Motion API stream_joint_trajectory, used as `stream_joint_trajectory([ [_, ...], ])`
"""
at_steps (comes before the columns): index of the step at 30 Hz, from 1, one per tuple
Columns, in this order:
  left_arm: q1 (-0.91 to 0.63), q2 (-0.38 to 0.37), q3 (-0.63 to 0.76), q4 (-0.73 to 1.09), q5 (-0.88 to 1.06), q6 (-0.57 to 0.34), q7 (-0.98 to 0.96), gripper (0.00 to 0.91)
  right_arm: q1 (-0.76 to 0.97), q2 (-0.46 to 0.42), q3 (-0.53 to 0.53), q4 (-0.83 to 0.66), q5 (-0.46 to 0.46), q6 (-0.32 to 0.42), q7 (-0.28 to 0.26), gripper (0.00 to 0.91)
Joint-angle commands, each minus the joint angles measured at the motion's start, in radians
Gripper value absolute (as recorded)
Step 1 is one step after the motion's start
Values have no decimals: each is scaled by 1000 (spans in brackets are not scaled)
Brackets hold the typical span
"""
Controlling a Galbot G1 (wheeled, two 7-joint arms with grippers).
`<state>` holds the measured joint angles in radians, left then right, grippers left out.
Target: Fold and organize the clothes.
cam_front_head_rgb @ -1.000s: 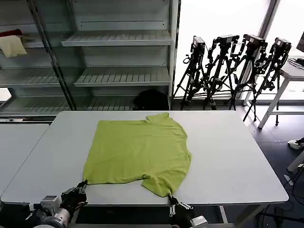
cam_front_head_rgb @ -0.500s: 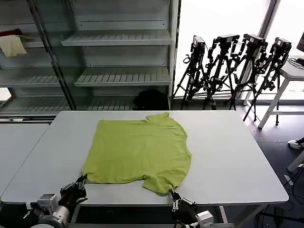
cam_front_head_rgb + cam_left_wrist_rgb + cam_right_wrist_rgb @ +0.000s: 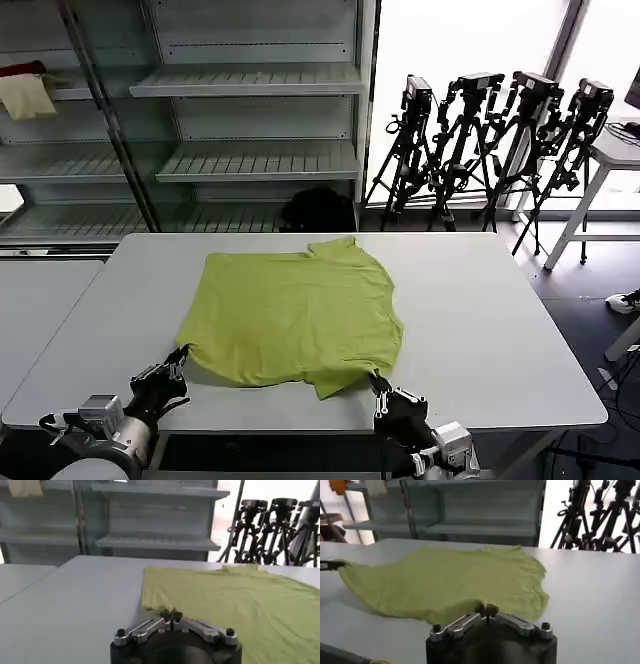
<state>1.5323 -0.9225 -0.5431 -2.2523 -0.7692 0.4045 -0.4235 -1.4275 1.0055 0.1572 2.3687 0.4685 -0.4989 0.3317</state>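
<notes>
A white desk (image 3: 480, 330) carries a lime-green T-shirt (image 3: 290, 312), spread flat near the middle, its near hem lifted slightly off the surface at both corners.

Beyond the white table (image 3: 500, 330) you see grey metal shelves (image 3: 250, 120), and beside them camera tripods (image 3: 490, 150) stand against a bright window (image 3: 470, 40). A second table (image 3: 40, 300) adjoins yours.

We see our left gripper (image 3: 171, 615) pinched closed on the near corner of the green T-shirt (image 3: 235, 597), which lies spread on the grey table (image 3: 70, 605). Shelves (image 3: 155, 540) and tripods (image 3: 272, 530) stand behind.
</notes>
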Motion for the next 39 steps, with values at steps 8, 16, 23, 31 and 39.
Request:
stream_joint_trajectory([
  [8,-212,-7,46,106,-15,2,-10,0,181,-9,24,-187,-43,240,-191,0],
  [16,-263,-13,56,186,-4,19,-45,0,268,-6,8,-291,-37,258,-199,0],
  [23,-266,-15,60,214,3,20,-48,0,311,6,-1,-364,-29,258,-200,0],
  [31,-295,-24,98,247,25,17,-26,0,358,30,-24,-437,-33,258,-197,0],
  [39,-338,-37,151,285,67,9,-15,0,426,65,-49,-512,-41,262,-192,0],
])
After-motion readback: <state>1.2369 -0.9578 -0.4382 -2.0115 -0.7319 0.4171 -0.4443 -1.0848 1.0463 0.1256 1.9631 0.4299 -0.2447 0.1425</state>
